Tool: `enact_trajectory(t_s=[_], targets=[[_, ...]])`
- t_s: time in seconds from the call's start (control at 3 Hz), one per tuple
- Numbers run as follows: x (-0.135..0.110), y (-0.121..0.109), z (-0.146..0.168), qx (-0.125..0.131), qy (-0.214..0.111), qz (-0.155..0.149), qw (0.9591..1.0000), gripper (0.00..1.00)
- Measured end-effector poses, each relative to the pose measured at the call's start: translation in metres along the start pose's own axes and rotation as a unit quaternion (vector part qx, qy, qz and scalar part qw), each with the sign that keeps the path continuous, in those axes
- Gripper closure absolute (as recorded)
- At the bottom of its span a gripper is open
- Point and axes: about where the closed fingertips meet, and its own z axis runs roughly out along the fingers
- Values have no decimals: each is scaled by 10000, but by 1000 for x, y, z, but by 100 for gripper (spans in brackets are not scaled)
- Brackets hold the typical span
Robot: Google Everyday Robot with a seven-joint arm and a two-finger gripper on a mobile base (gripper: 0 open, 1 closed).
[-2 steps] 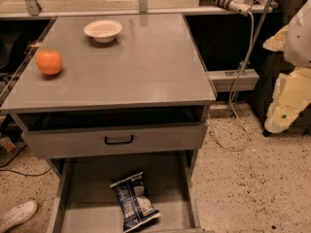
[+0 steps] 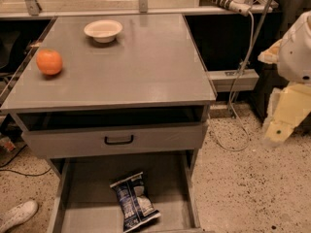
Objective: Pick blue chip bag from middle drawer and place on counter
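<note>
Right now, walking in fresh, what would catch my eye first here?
The bright orange round fruit on the left of the matte-grey counter, with a small white bowl farther back. Below, a crinkly dark-blue chip bag lies in the open grey metal drawer. The robot's cream gripper hangs off to the right, away from the cabinet.

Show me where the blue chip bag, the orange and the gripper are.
blue chip bag [image 2: 134,201], camera view, middle of the bag.
orange [image 2: 49,61], camera view, centre of the fruit.
gripper [image 2: 276,132], camera view, its lower tip, at the far right edge.
</note>
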Motion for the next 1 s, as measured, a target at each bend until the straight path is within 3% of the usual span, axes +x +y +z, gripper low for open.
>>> enact_trajectory(t_s=[0.33, 0.67, 1.0], targets=[[-9, 56, 25, -447, -3, -169, 9989, 0], [-10, 57, 25, -447, -3, -169, 9989, 0], [-15, 79, 47, -518, 100, -54, 9986, 0]])
